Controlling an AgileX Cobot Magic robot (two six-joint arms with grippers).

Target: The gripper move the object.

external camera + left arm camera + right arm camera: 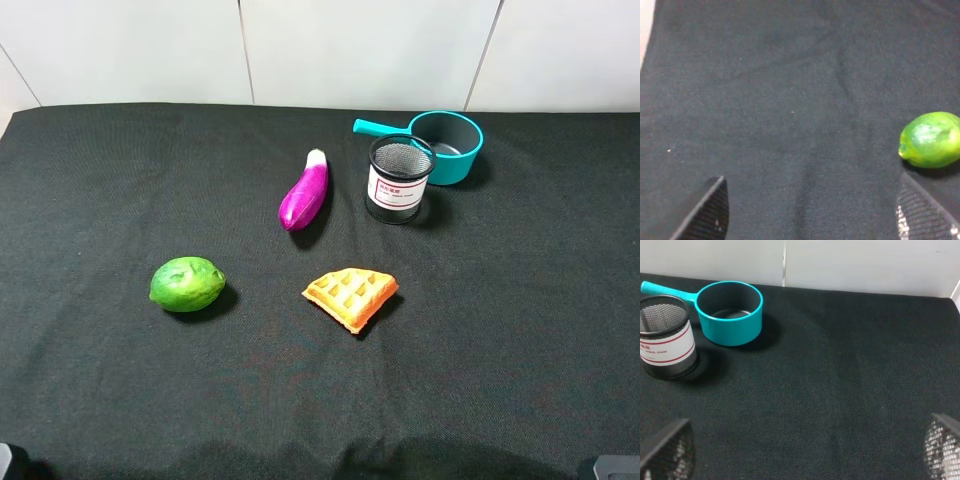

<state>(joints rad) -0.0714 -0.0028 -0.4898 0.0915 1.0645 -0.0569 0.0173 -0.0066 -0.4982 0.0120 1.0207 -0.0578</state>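
Note:
The black wire-mesh cup (398,180) with a white label and red print stands upright at the back of the black table, right of centre. It also shows in the right wrist view (665,337), far ahead of my right gripper (805,447), which is open and empty with its fingertips wide apart. My left gripper (815,212) is open and empty too, high over bare cloth, with a green lime (931,139) just ahead of one fingertip. In the exterior high view only grey bits of the arms show at the bottom corners.
A teal saucepan (445,145) with a handle stands right behind the cup, close to it (730,312). A purple eggplant (305,192) lies left of the cup. The lime (187,284) is at the left and a waffle wedge (350,296) in the middle. A white wall (320,50) backs the table.

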